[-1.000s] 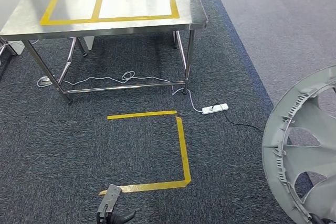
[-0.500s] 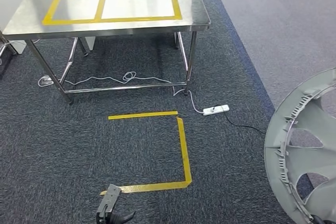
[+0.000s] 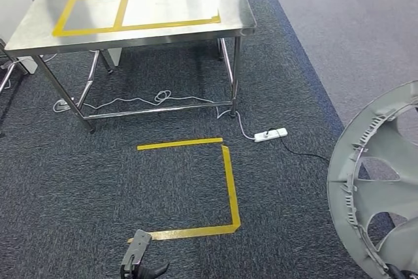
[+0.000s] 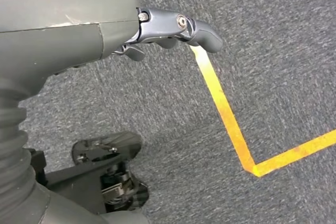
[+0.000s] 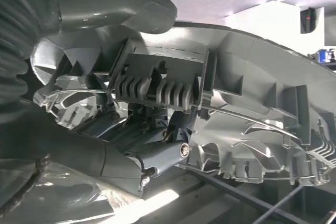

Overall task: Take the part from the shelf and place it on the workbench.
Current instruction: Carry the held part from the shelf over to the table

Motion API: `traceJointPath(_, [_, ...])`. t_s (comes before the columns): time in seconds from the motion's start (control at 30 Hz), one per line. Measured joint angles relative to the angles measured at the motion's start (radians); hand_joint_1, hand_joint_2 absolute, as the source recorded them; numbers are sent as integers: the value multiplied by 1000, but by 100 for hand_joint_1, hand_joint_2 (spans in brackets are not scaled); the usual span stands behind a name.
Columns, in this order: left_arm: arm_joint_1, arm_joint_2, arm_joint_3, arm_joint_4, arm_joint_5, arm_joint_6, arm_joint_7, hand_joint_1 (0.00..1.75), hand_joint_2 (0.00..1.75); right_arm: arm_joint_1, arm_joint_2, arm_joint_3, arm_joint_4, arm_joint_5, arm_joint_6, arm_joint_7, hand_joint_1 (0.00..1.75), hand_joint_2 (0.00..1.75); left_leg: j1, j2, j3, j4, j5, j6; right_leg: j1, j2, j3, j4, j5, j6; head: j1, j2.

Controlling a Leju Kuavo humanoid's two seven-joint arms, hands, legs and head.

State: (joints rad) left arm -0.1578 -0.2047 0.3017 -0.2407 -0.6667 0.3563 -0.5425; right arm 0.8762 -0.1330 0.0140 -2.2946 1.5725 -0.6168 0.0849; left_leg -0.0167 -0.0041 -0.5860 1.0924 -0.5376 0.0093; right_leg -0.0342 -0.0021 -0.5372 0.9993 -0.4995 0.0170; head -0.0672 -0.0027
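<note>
A: Part (image 3: 379,181), grey ribbed disc, hangs right of the workbench (image 3: 236,11) and well short of it, above carpet. Right hand (image 5: 158,156) has fingers wrapped on its inner rib, firm hold.

B: Change?

A: Whole view has slid slightly since a second ago; bench and floor tape (image 3: 229,187) shift together. Camera moves, so I judge the robot is walking the carry.

B: Orientation?

A: Round, no long axis. On edge, ribbed face toward me.

B: Left hand (image 4: 174,27)?

A: Fingers loosely extended, empty.
</note>
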Motion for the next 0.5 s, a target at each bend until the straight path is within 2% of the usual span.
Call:
traceJointPath(0.07, [1, 1, 0, 0, 0, 0, 0, 0, 175, 0, 1, 0, 0, 0, 0, 1, 175, 175, 8, 0, -56, 131, -64, -11, 0, -2, -2, 1, 0, -3, -2, 0])
traceJointPath(0.1, [3, 1, 0, 0, 1, 0, 0, 0, 175, 0, 1, 0, 1, 0, 0, 2, 175, 175, 12, 0, -77, 181, -80, -15, 0, -2, -3, 1, 0, -3, -2, 0])
traceJointPath(0.13, [4, 1, 0, 0, 1, 0, 0, 0, 175, 0, 1, 0, 2, 0, 0, 2, 175, 175, 16, 0, -83, 196, -75, -17, 0, -2, -3, 1, 0, -3, -2, 0])
traceJointPath(0.17, [4, 1, 0, 0, 1, 0, 0, 0, 175, -1, 1, 0, 2, 0, 0, 2, 175, 175, 19, 0, -72, 173, -52, -18, 0, -2, -2, 1, 0, -2, -2, 0])
traceJointPath(0.23, [3, 1, 0, 0, 1, 0, 0, 0, 175, -1, 1, 0, 3, 0, 0, 2, 175, 175, 22, 1, -10, 43, 18, -17, -1, -1, 2, 2, -1, 1, -2, 0])
traceJointPath(0.3, [1, 2, 0, 0, 1, 0, 0, 0, 175, -2, 1, 0, 3, 0, 0, 2, 175, 175, 21, 0, 36, -64, 50, -12, 1, 0, -1, 5, -4, 9, -1, 0])
traceJointPath(0.33, [1, 1, 0, 0, 1, -1, 0, 0, 175, -2, 1, -1, 3, 0, -1, 2, 175, 175, 20, 0, 42, -82, 50, -11, 3, 0, -4, 7, -4, 9, -1, 0])
traceJointPath(0.43, [2, 0, 0, 0, 4, -3, 0, 0, 175, -2, 1, -6, 4, 0, -1, -6, 175, 175, 17, -1, 39, -87, 52, -7, 3, 1, -6, 3, -2, 5, 0, 0])
traceJointPath(0.5, [2, 0, 0, 0, 5, -5, 0, 0, 175, -3, 2, -7, 5, 0, 0, -11, 175, 175, 15, -1, 39, -87, 52, -2, 1, 1, -2, -3, 2, 12, 0, 0])
